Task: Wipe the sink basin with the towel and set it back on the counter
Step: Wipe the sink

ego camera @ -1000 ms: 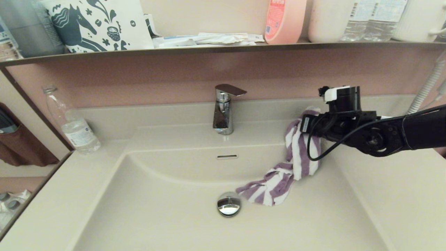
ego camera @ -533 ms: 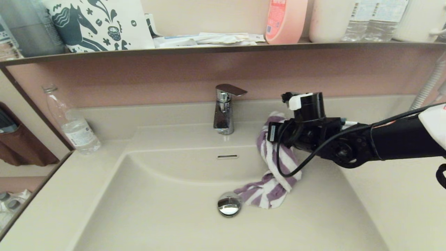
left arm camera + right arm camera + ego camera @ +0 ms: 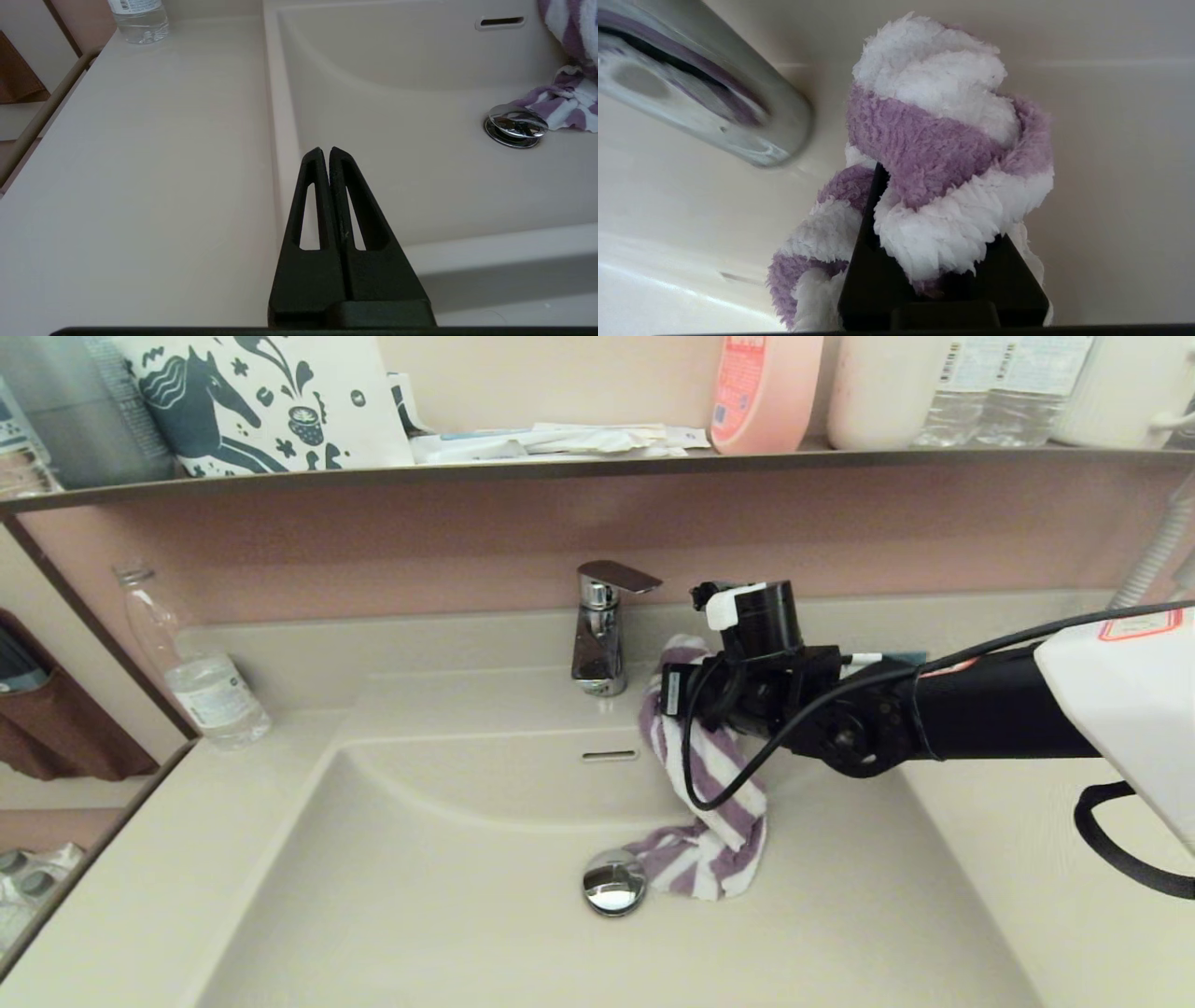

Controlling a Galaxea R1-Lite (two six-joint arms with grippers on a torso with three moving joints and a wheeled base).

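The purple and white striped towel (image 3: pixel 707 775) hangs from my right gripper (image 3: pixel 674 674), which is shut on its upper end just right of the tap. Its lower end lies bunched on the floor of the cream sink basin (image 3: pixel 448 896), touching the chrome drain plug (image 3: pixel 613 883). In the right wrist view the towel (image 3: pixel 943 154) bulges out over the black fingers (image 3: pixel 871 224) and hides their tips. My left gripper (image 3: pixel 325 151) is shut and empty, hovering over the basin's front left rim, next to the counter (image 3: pixel 140 163). The towel's tail (image 3: pixel 560 100) shows there beside the drain plug (image 3: pixel 515 125).
A chrome tap (image 3: pixel 600 630) stands at the basin's back, close to the right gripper. A clear water bottle (image 3: pixel 191 663) stands on the counter at the back left. The upper shelf (image 3: pixel 597 467) carries a printed bag, leaflets, a pink bottle and more bottles.
My right arm has swept left across the back of the basin toward the tap, dragging the towel with it. The towel's lower end stayed beside the drain plug.
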